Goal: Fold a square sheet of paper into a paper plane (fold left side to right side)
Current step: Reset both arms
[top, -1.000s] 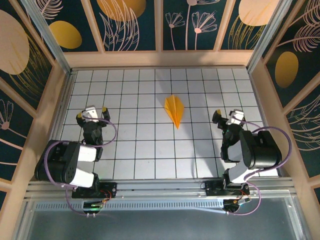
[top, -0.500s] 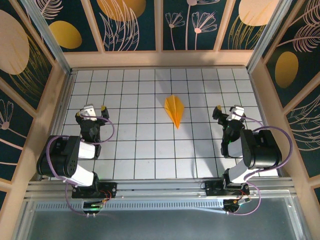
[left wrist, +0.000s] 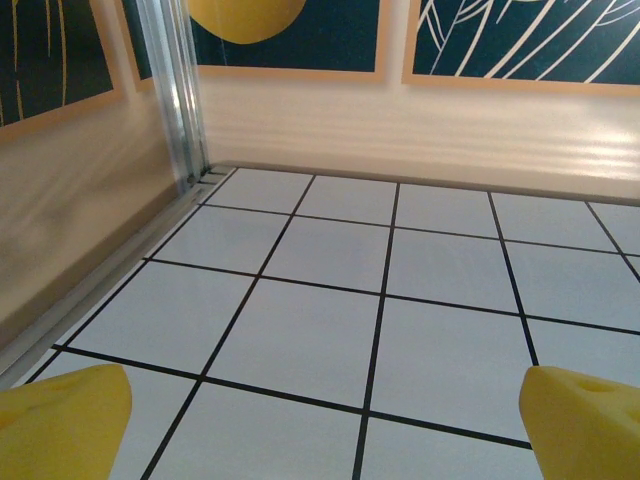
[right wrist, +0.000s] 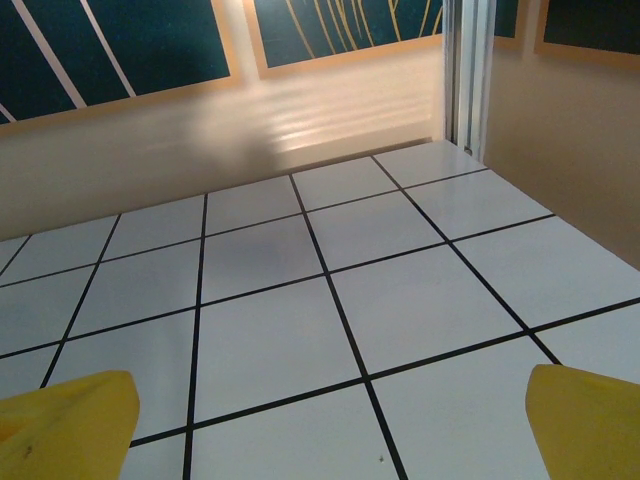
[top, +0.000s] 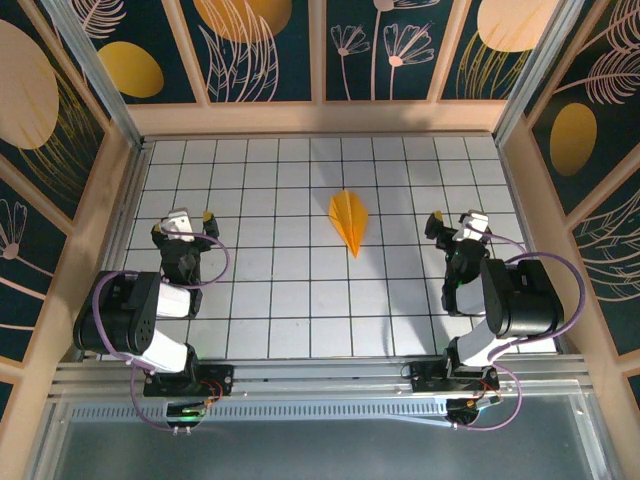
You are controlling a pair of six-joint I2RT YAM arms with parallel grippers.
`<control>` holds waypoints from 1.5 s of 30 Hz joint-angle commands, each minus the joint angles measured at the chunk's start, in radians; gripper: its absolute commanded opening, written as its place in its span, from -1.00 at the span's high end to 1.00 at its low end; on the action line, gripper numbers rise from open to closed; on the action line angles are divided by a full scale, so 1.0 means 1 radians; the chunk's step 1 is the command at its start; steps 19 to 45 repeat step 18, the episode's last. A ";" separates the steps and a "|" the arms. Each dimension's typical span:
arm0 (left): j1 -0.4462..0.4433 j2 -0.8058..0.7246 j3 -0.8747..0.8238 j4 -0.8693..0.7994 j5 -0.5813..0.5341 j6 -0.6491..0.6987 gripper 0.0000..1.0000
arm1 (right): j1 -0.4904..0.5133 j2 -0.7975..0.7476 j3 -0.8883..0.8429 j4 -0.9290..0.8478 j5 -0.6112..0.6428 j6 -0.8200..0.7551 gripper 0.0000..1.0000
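I counted two arms, one plane and one tabletop [top: 270, 300] of white tiles ruled with black lines, boxed in by dark panelled walls.

On the left, the left arm [top: 125, 320] sat folded over its base at the near edge, its forearm reaching away from me. The left fingers [top: 207, 216] were two, spread wide apart. From the left wrist both yellow tips of the left fingers [left wrist: 60, 425] showed at the bottom corners of the view, with bare tile in the broad gap between them. They clasped nothing. The tips were held clear above the tiles.

Further right lay the single plane [top: 347, 220], an orange-yellow dart flat on the tabletop a little right of centre, with a crease down its length and its long narrow point aimed toward the near edge. It lay between the two sets of fingers, well apart from both and nearer the right ones, and nothing touched it.

On the right, the right arm [top: 520, 295] was folded up in the same fashion by the right wall. The right fingers [top: 435, 217] were also two and just as widely parted. From the right wrist the two yellow tips of the right fingers [right wrist: 590, 420] framed plain tiles running to the far right corner, and they gripped nothing.
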 commanded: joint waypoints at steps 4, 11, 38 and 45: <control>0.007 0.000 0.008 0.020 0.008 -0.020 -0.98 | -0.005 -0.002 0.008 0.013 -0.007 -0.008 -0.99; 0.007 0.000 0.008 0.020 0.008 -0.021 -0.98 | -0.001 0.000 0.009 0.013 -0.002 -0.013 -0.98; 0.007 0.000 0.008 0.021 0.008 -0.020 -0.98 | 0.006 -0.001 0.011 0.013 0.006 -0.016 -0.99; 0.007 0.000 0.008 0.021 0.008 -0.020 -0.98 | 0.006 -0.001 0.011 0.013 0.006 -0.016 -0.99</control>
